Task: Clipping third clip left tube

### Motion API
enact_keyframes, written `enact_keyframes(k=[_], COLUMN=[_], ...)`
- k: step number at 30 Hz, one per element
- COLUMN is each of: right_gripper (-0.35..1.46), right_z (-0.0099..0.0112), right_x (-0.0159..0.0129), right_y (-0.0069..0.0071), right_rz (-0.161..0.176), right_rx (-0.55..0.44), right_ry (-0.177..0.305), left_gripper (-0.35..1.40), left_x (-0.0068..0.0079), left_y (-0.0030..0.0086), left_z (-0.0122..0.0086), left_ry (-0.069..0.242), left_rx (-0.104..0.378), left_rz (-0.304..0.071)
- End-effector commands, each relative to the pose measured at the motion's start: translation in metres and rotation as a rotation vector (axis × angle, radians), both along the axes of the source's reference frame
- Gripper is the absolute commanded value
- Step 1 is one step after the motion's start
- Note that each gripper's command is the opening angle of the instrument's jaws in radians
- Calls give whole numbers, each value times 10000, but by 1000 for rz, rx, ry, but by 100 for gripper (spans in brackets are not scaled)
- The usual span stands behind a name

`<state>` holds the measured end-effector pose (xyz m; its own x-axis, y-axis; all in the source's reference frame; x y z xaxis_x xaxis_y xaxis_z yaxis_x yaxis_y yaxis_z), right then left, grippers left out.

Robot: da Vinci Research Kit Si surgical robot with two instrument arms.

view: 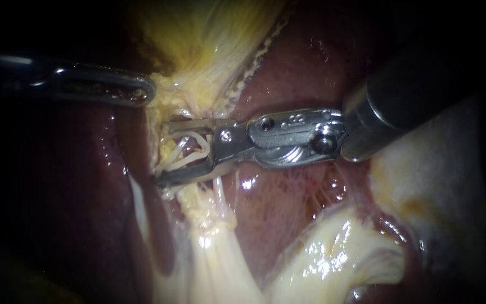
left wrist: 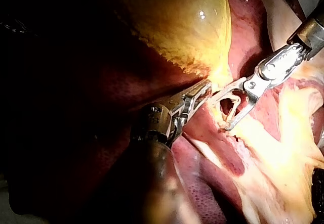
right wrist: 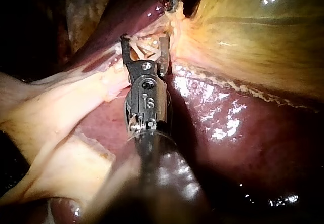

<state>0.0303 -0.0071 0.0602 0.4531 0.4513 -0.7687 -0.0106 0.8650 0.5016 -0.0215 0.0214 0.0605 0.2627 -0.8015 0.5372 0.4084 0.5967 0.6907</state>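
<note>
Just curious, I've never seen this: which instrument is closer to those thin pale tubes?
Right. The right instrument has its open jaws either side of the tubes; the left instrument is beside them, clamped on the gallbladder.

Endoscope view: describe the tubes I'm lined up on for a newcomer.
Find the yellow-green gallbladder at the top and follow its tapering neck down onto the dark red liver. There the silver right instrument holds open jaws around thin whitish looping tubes; unlike the broad cream tissue band below, only they lie between the jaws.
</note>
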Motion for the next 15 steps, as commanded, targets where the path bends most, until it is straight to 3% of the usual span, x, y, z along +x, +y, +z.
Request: enact_keyframes(k=[1, 9, 15], right_gripper=[50, 50, 49], right_z=[0, -5, -23], right_x=[0, -2, -9], right_y=[0, -1, 2], right_rz=[0, -3, 12], right_rx=[0, 1, 47], right_ry=[0, 2, -1], left_gripper=[-35, -35, -35], left_x=[0, 1, 3], left_y=[0, 1, 1], left_z=[0, -1, -1], left_ry=[0, -1, -2], left_rx=[1, 6, 7], left_rz=[0, -3, -2])
